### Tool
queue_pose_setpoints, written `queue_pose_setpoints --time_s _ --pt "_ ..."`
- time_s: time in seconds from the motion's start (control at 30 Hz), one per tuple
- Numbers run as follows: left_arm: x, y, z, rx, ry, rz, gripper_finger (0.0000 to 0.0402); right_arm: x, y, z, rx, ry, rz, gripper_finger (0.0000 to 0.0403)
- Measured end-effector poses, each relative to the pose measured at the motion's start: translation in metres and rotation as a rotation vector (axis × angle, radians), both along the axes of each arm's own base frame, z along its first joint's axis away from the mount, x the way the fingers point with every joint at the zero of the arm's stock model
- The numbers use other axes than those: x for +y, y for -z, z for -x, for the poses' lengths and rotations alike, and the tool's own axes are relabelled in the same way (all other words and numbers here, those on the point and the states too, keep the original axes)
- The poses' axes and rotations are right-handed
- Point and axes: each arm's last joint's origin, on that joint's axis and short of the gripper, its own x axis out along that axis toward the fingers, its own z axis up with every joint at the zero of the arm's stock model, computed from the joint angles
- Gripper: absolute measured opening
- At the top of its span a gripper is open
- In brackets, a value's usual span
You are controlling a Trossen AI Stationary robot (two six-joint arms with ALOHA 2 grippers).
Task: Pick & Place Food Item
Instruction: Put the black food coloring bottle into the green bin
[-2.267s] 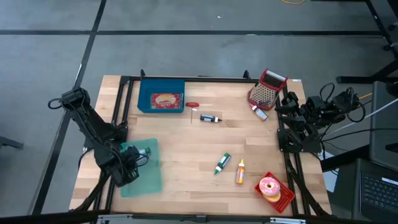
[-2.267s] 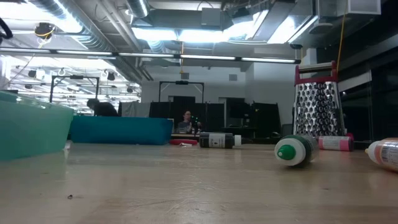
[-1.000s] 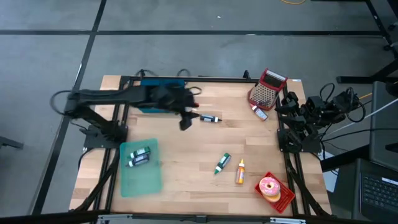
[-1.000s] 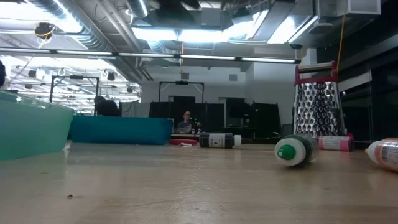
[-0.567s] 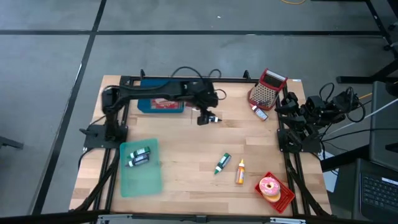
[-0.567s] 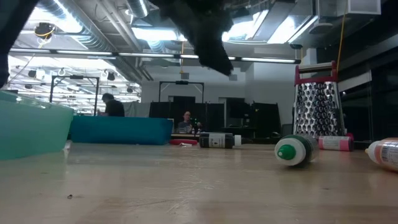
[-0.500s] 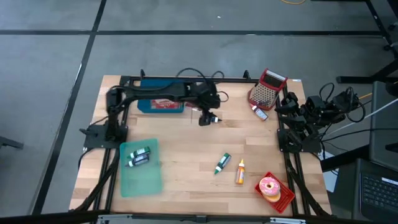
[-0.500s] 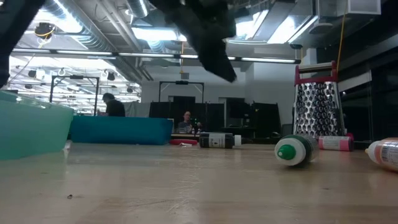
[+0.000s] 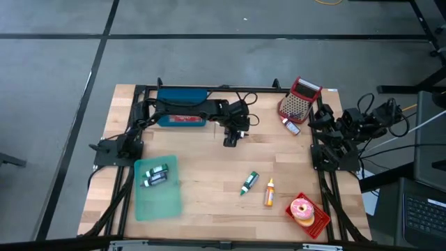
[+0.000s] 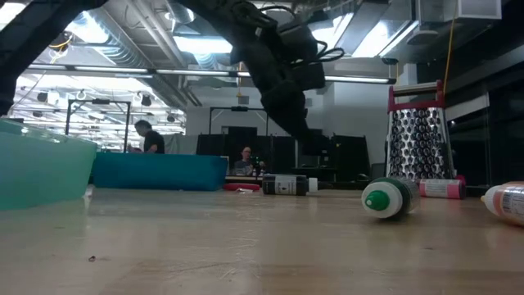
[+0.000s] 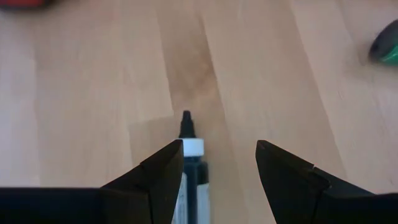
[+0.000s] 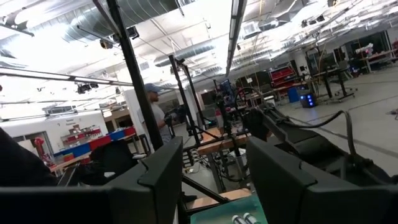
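Nearest the front edge of the table (image 9: 209, 202) sit the donut (image 9: 302, 208) on its red plate (image 9: 319, 222), the orange bottle (image 9: 269, 192) and the green-capped bottle (image 9: 249, 183), with the pale green tray (image 9: 159, 199) on the left side holding two small bottles already. Mid-table is where things changed: about a sec ago the left gripper (image 9: 231, 140) was back near the blue bin (image 9: 182, 106); it has since swung across and dropped toward the dark bottle w/ a white collar (image 11: 191, 149), which the arm hides from above. In the left wrist view the fingers (image 11: 163, 168) stand apart, one either side of the bottle's neck end — the bottle sits nearer one finger, not centred, and nothing is clamped yet. Low view shows the arm low over the table, tip close to the bottle (image 10: 286, 184). So this reads as the approach for the next pick; prob needs a small sideways correction, then a last bit of descent before closing. Farther back, the grater (image 9: 297, 101) and a pink-labelled bottle (image 9: 290, 126) are untouched. The right gripper (image 12: 208, 180) waits folded at the table's right edge, aimed at the room — its fingers apart, empty.
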Motion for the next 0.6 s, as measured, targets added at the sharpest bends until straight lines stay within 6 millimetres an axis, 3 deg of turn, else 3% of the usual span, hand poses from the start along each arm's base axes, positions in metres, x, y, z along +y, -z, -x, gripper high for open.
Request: queue_pose_setpoints --time_s 0.13,0.6 --pt "0.001 0.002 -0.003 -0.019 0.015 -0.016 0.0198 0.0 0.001 0.0 0.009 -0.004 -0.007 0.018" --pt "0.007 0.042 -0.012 0.06 -0.003 -0.072 0.0192 0.001 0.001 -0.001 0.017 -0.01 -0.036 0.018"
